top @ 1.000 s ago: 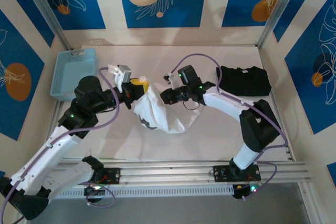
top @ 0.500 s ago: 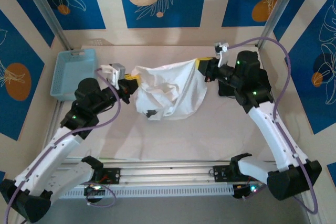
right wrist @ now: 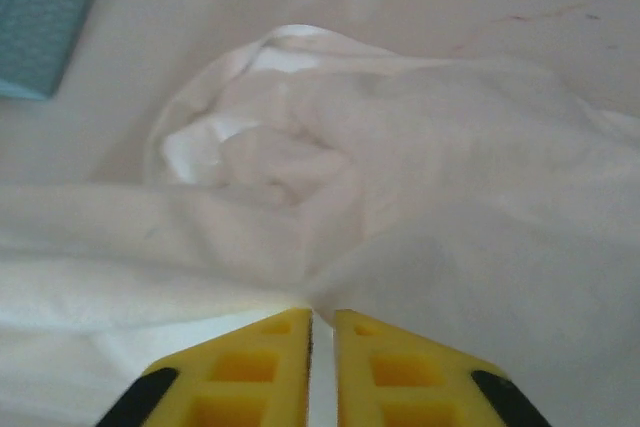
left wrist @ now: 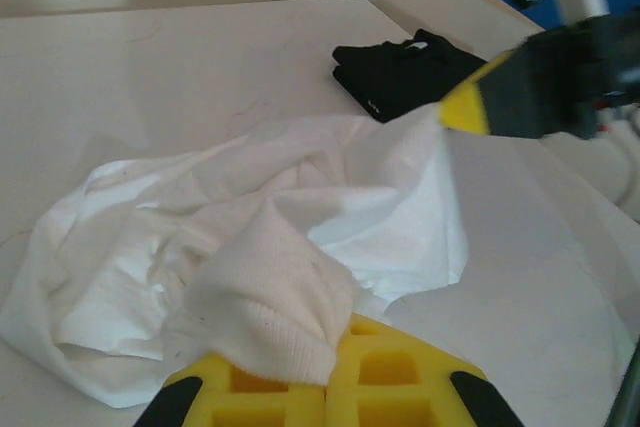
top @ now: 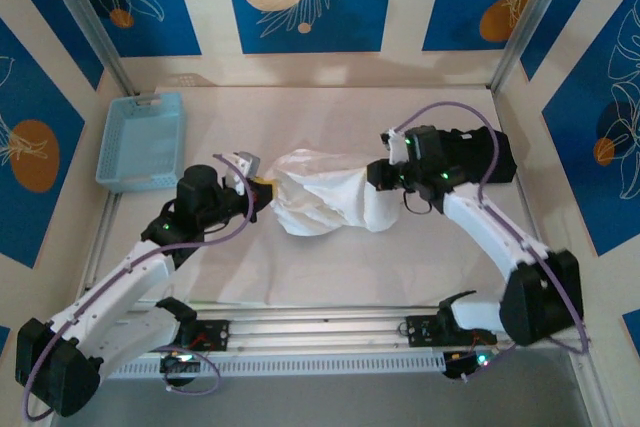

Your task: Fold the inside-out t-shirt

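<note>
Pale surface (top: 300, 117): inside-out t-shirt (top: 325, 202) bunched, long axis left-right, strung between left gripper (top: 264, 187) and right gripper (top: 378, 177), each pinching an opposite end of cloth

T-shirt (top: 325, 202) at table (top: 300, 272) centre, basket (top: 140, 139) far left, folded garment (left wrist: 400, 75) far right

White t-shirt (top: 325, 202) mid-frame; yellow-tipped left gripper (left wrist: 325, 375) and right gripper (right wrist: 322, 347); light blue basket (top: 140, 139) upper left; black garment (top: 500, 159) upper right; blue wall panels (top: 350, 7) with orange circles.
</note>
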You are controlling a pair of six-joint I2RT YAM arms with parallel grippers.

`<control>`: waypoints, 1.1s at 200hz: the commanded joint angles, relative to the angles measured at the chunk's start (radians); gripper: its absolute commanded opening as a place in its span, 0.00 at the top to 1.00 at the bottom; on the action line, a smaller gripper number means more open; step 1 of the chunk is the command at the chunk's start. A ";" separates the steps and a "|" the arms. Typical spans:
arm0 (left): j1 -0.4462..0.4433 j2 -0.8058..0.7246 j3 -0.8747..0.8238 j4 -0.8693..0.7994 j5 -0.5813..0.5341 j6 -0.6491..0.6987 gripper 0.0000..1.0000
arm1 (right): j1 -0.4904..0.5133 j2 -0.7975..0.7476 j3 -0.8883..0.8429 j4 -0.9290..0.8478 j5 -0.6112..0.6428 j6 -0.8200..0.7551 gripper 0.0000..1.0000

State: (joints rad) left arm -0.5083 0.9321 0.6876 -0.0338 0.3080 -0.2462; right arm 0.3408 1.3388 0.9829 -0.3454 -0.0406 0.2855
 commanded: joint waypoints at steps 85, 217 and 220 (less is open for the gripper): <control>0.010 -0.008 0.015 0.016 0.065 -0.047 1.00 | 0.384 -0.068 -0.193 0.187 0.208 -0.236 0.32; 0.011 0.047 0.022 -0.160 -0.225 -0.028 0.94 | 0.184 -0.080 -0.079 0.176 -0.284 -0.042 1.00; 0.010 0.053 0.023 -0.155 -0.218 -0.028 0.93 | 0.178 -0.082 -0.076 0.176 -0.302 -0.034 1.00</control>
State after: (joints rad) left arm -0.5076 0.9474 0.6891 -0.1646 0.1413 -0.2813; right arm 0.5652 1.2884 0.8745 -0.1761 -0.0788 0.1410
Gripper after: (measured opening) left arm 0.047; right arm 0.042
